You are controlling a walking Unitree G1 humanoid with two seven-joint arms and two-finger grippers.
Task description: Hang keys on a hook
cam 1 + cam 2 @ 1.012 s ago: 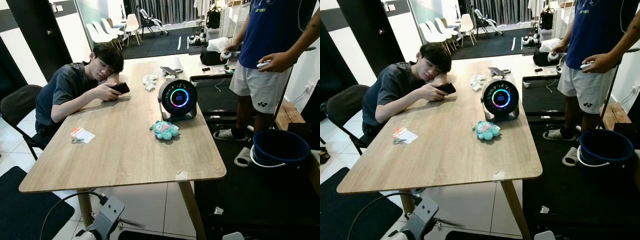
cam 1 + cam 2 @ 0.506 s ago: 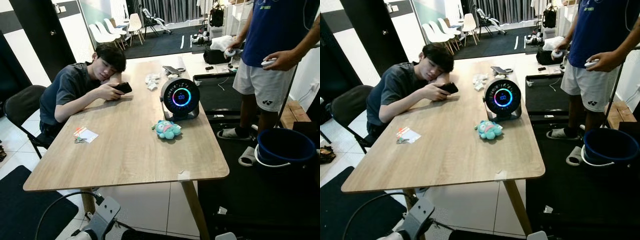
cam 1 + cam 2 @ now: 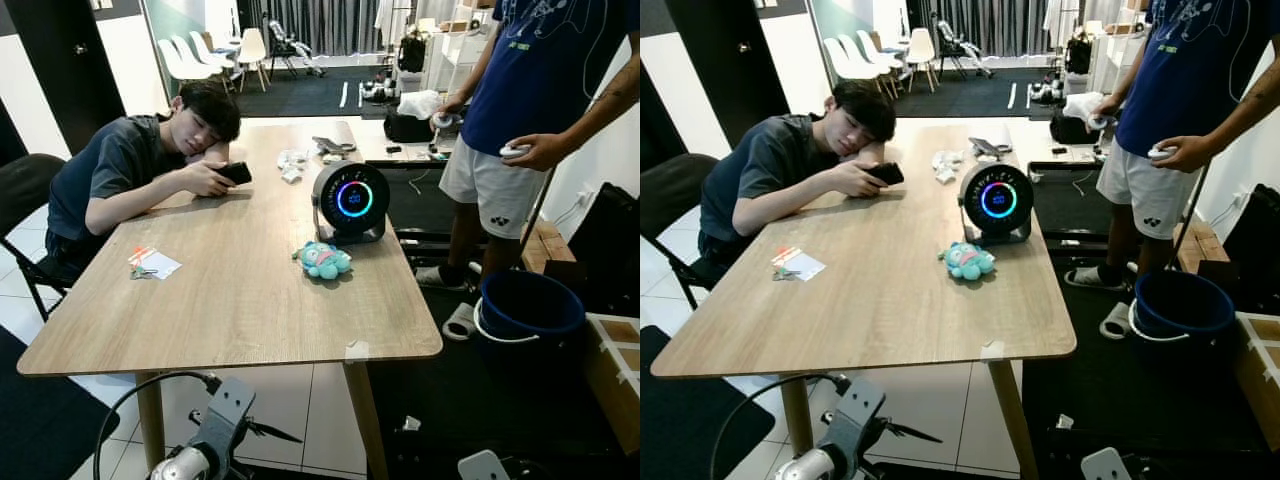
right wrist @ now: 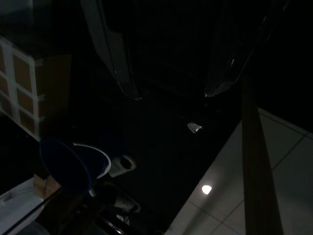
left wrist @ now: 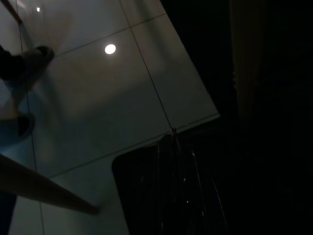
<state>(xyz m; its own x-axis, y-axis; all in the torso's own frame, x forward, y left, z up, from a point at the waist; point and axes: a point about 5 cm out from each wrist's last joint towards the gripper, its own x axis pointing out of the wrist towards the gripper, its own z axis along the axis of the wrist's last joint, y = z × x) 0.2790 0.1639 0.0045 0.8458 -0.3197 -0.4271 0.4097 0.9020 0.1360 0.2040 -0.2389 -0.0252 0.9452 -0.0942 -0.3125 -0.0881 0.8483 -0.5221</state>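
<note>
From the head cameras, the keys (image 3: pixel 141 271) lie on a white card on the wooden table's (image 3: pixel 250 310) left side, untouched; no hook is in sight, so everything remains to do. The left wrist view is too dark to tell that gripper's fingers. The right gripper (image 4: pixel 168 88) hangs low, fingers apart, above the dark floor.

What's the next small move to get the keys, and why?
Probably step toward the table's left side: the keys lie on a white card near the seated person, out of reach, while the left gripper and right gripper hang low below the tabletop.
</note>
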